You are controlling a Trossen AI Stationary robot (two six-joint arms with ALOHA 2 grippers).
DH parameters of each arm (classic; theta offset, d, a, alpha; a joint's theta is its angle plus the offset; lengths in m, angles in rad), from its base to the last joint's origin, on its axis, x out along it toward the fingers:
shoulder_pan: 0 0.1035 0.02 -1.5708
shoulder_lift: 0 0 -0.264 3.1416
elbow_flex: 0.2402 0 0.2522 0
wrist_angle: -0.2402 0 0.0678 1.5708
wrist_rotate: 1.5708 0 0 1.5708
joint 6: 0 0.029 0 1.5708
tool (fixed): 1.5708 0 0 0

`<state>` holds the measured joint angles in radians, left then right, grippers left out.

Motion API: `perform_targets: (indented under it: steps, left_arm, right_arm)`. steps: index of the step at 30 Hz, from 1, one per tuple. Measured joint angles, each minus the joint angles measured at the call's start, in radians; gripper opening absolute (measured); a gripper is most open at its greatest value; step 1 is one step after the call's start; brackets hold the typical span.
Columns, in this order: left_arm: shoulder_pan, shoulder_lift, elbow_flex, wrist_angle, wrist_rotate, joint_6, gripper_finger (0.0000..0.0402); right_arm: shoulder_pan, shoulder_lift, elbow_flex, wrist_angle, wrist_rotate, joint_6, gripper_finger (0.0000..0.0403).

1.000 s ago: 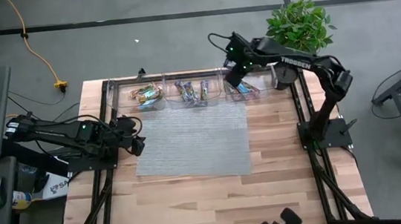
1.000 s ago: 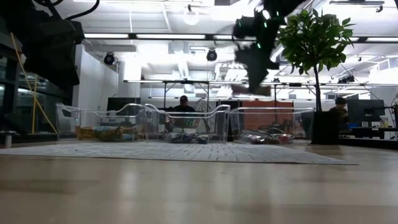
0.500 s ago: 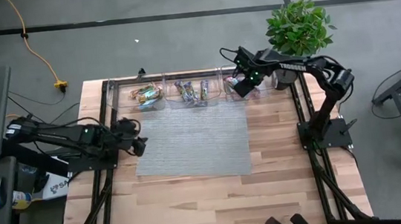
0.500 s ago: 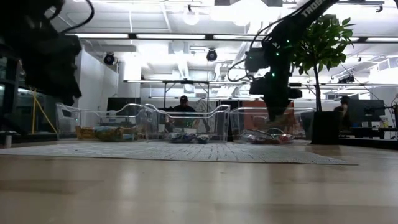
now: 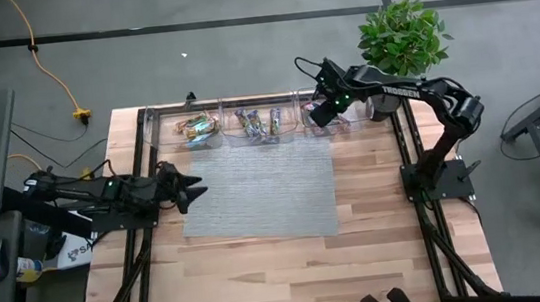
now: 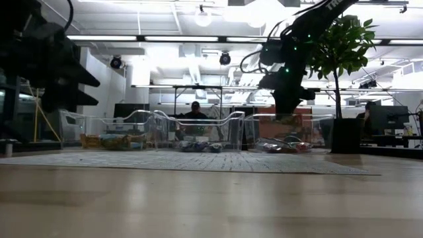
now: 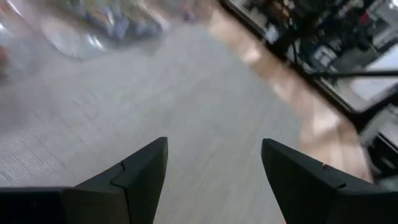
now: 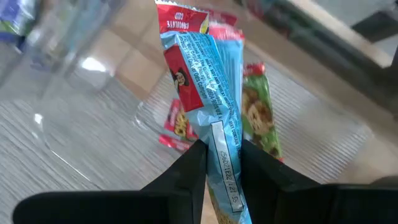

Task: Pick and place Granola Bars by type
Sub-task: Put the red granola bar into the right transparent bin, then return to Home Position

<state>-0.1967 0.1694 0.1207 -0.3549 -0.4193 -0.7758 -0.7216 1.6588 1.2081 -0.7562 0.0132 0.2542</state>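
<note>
Three clear bins stand in a row at the far edge of the grey mat point(image 5: 259, 187). The left bin point(image 5: 202, 128) holds tan-green bars, the middle bin point(image 5: 260, 122) dark purple ones, and the right bin point(image 5: 332, 122) blue and red ones. My right gripper point(image 5: 315, 118) is over the right bin, shut on a light blue bar with red ends point(image 8: 202, 68). My left gripper point(image 5: 199, 190) is open and empty at the mat's left edge; its fingers stand apart in the left wrist view point(image 7: 214, 162). My right gripper pinches the light blue bar between its two fingers, near one end point(image 8: 222, 163). The rest of the bar sticks out ahead of the fingertips, along the fingers. The fingers point down toward the right bin. The bar is lifted clear, above the bars that lie in the bin point(image 8: 258, 121).
A potted plant point(image 5: 401, 37) stands at the table's far right corner, close behind my right arm. Black frame rails point(image 5: 406, 157) run along the table's left and right sides. The wood in front of the mat point(image 5: 283, 270) is bare.
My right gripper has come down from high above the bins toward the right bin, still shut on the blue bar. My left gripper has gone a little toward the table's right edge, onto the mat's left edge.
</note>
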Motion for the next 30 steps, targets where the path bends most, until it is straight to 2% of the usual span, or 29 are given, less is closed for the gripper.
perform_targets:
  steps: [4,9,13,18,22,26,30]
  left_arm:
    - [0.0,-0.012,0.0,-0.007,-0.054,0.082,0.0256]
    - [0.0,0.001,0.0,-0.008,-0.057,0.307,0.0256]
    - [0.0,0.003,-0.001,-0.008,-0.057,0.451,0.0256]
    - [0.0,0.004,-0.001,-0.008,-0.058,0.465,0.0256]
    - [0.0,0.003,-0.001,-0.01,-0.06,0.465,0.0256]
    - [0.0,0.003,-0.002,-0.01,-0.076,0.452,0.0256]
    - [0.0,0.003,-0.002,-0.014,-0.122,0.45,0.0256]
  right_arm:
    - [0.0,-0.011,0.0,0.034,0.0,0.014,0.0077]
    - [0.0,-0.012,0.001,0.037,0.011,0.026,0.008]
    - [0.0,-0.012,0.001,0.037,-0.001,-0.002,0.0099]
    - [0.0,-0.012,0.001,0.038,-0.052,-0.01,0.0149]
    - [0.0,-0.041,0.001,0.035,-0.144,-0.021,0.0183]
    - [0.013,-0.151,-0.012,0.101,-0.204,0.003,0.0189]
    - [0.064,-0.334,-0.102,0.324,-0.251,0.039,0.018]
